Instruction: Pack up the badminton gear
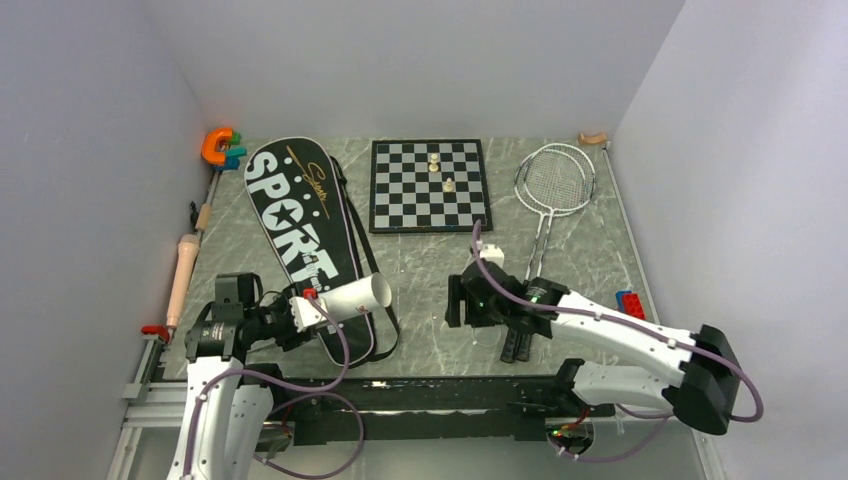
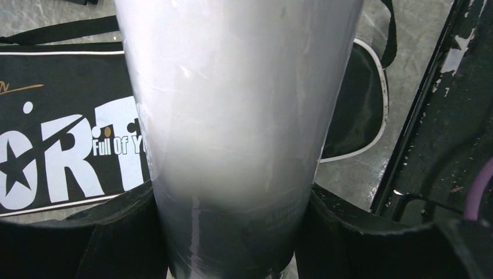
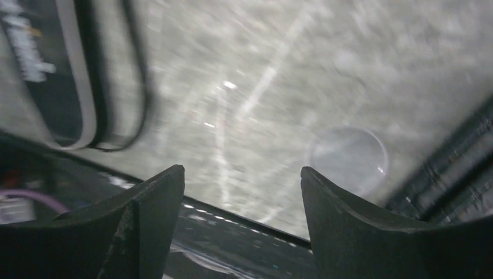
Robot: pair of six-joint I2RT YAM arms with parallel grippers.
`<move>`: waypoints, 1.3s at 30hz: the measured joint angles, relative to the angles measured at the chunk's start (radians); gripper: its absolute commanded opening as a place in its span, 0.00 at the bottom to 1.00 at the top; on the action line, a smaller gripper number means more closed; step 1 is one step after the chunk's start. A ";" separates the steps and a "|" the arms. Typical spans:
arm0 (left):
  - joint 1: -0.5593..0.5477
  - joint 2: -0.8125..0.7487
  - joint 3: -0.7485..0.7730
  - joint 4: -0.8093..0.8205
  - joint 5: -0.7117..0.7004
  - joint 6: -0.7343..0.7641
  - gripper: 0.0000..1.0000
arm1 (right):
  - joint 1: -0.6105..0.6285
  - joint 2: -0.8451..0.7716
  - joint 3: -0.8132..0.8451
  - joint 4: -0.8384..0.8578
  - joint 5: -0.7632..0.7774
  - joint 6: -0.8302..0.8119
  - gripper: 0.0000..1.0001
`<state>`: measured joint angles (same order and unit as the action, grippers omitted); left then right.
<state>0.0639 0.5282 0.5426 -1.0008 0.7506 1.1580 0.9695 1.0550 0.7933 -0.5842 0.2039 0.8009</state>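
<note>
My left gripper point(image 1: 305, 311) is shut on the near end of the long white tube point(image 1: 357, 296), held over the lower end of the black SPORT bag point(image 1: 300, 232). In the left wrist view the tube point(image 2: 238, 104) fills the gap between my fingers point(image 2: 104, 238), with the bag point(image 2: 58, 151) beneath. Two silver-headed rackets point(image 1: 555, 178) lie overlapped at the far right, their black handles point(image 1: 516, 345) running under my right arm. My right gripper point(image 1: 462, 304) is open and empty just above the table, left of the handles; its view point(image 3: 242, 174) is blurred. Two small white pieces point(image 1: 441, 172) stand on the chessboard.
The chessboard point(image 1: 400, 205) lies at the back centre. A clear round disc point(image 3: 347, 160) lies on the table by my right gripper. A beige wooden rod point(image 1: 183, 275) and an orange toy point(image 1: 220, 146) lie along the left wall. A red-blue brick point(image 1: 630, 302) sits at the right edge.
</note>
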 measured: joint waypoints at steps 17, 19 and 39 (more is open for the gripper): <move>0.000 -0.010 -0.045 0.039 -0.057 0.031 0.53 | 0.018 0.232 -0.134 0.030 0.077 0.083 0.50; 0.000 -0.016 -0.049 0.039 -0.060 0.035 0.53 | 0.018 0.251 -0.134 0.042 0.080 0.082 0.48; 0.000 -0.022 -0.053 0.031 -0.064 0.053 0.52 | 0.015 0.253 -0.181 0.098 0.084 0.100 0.22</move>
<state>0.0639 0.5064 0.4900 -0.9699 0.6868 1.2110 0.9848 1.3083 0.6125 -0.4858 0.2878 0.9012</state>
